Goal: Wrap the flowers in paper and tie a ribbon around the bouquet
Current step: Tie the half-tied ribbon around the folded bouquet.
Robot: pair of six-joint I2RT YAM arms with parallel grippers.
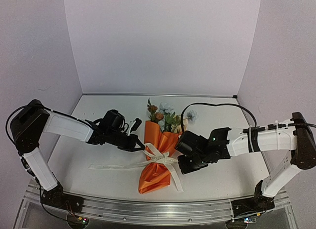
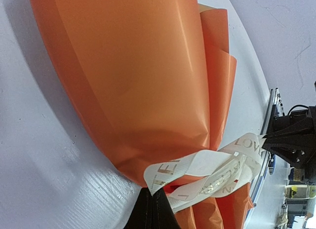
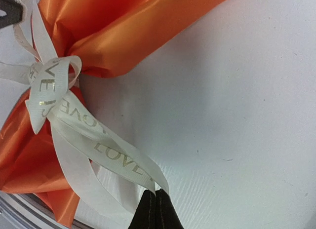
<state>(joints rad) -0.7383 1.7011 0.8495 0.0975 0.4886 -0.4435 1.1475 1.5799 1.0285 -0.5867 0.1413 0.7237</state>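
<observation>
Top external view, working outward from the near edge. Meeting first a ribbed silver metal rail point(image 1: 148, 211) carrying both arm bases. Moving onto the flat white table point(image 1: 89, 145) and finding the bouquet point(image 1: 157, 177), an orange cone with a pinched waist, lying near the middle, flared tail pointing toward the rail, head toward the back. Seeing the long, narrow cream-white fabric ribbon point(image 1: 158, 156) tied in a bow round that waist, one loose tail trailing left across the table, another running down to the right past the cone's lower end. Finding the left gripper point(image 1: 142, 147) reaching in from the left and the right gripper point(image 1: 178, 164) from the right, one at each side of the bow.

Looking through the left wrist camera: seeing black fingers point(image 2: 145, 211) pressed fully together, pinching a gold-lettered ribbon loop lying against the glossy bright orange sheet of paper point(image 2: 138, 71); catching the right gripper across the bow, its tip touching the opposite loop. Looking through the right wrist camera: seeing those fingers point(image 3: 148, 214) likewise clamped tight, gripping a ribbon strand lettered LOVE, running back to the knot.

Going farther back in the overhead view: finding the small artificial flowers point(image 1: 165, 118), orange, pale blue and cream blossoms over green leaves, poking out of the cone's far end, a black cable point(image 1: 217, 105) arching beside them, plain pale walls point(image 1: 163, 41) closing off the rear.
</observation>
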